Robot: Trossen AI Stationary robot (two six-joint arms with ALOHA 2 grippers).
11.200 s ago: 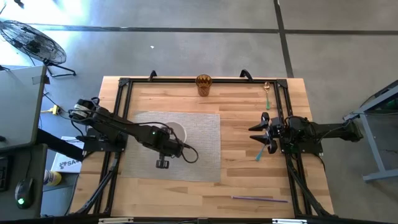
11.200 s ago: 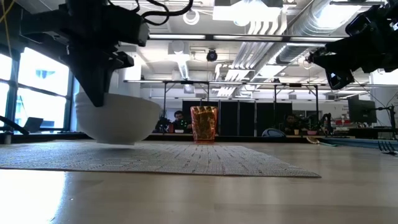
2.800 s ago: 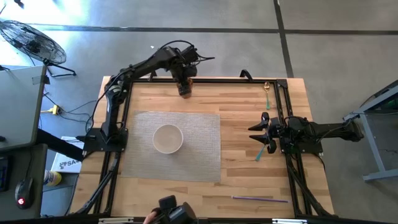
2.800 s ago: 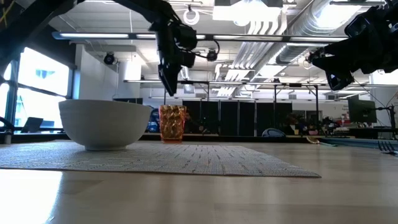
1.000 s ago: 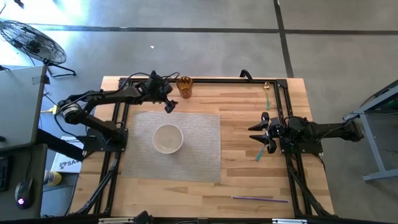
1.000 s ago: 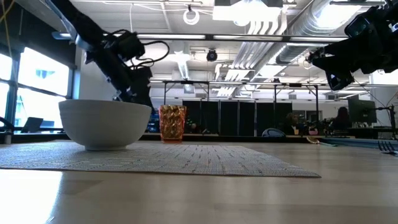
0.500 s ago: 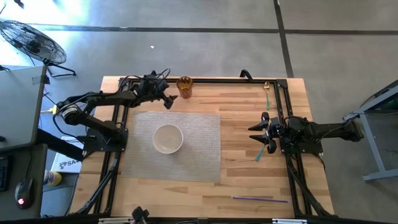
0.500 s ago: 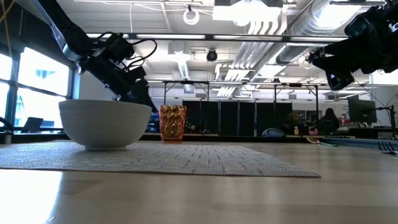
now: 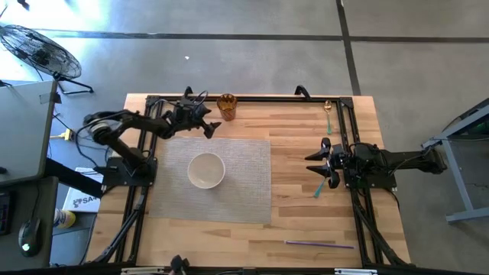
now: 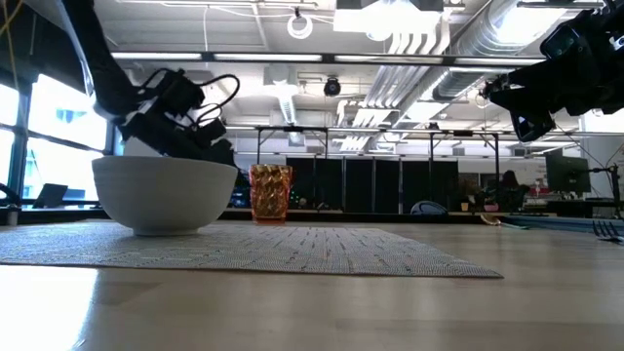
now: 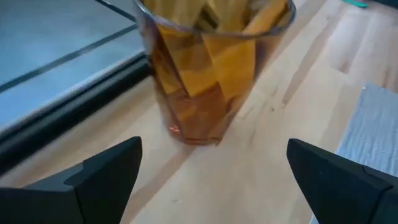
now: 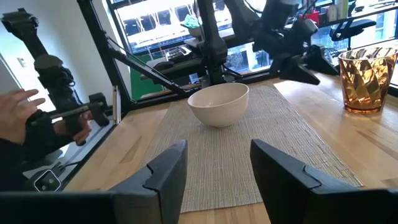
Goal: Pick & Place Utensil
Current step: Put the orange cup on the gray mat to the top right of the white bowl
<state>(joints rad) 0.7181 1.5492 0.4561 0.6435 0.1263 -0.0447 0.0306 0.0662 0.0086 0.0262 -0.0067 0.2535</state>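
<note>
The left claw point(image 9: 208, 124) hangs over the far-left part of the tabletop point(image 9: 298, 145), just beside the amber glass point(image 9: 226, 105) that stands at the far edge. Its two fingers are spread wide and grip nothing; in the left wrist view the glass point(image 11: 213, 62) sits ahead of the gap between them, apart from both fingers point(image 11: 106, 177).

A white bowl point(image 9: 205, 169) rests on the grey woven mat point(image 9: 244, 179) toward the left side of the tabletop, nearer than the left claw. In the low view the bowl point(image 10: 164, 193) stands on the mat point(image 10: 292, 249) with the glass point(image 10: 271, 193) behind it to the right.

The right claw point(image 9: 318, 161) waits near the right edge, its fingers parted and empty. Just beside it on the wood lies a teal utensil point(image 9: 318, 189). A gold spoon point(image 9: 328, 111) lies near the far-right corner, and a purple utensil point(image 9: 317, 244) lies along the near edge toward the right.

In the right wrist view a person's hand point(image 12: 25, 106) shows beyond the tabletop, holding a dark handle.
</note>
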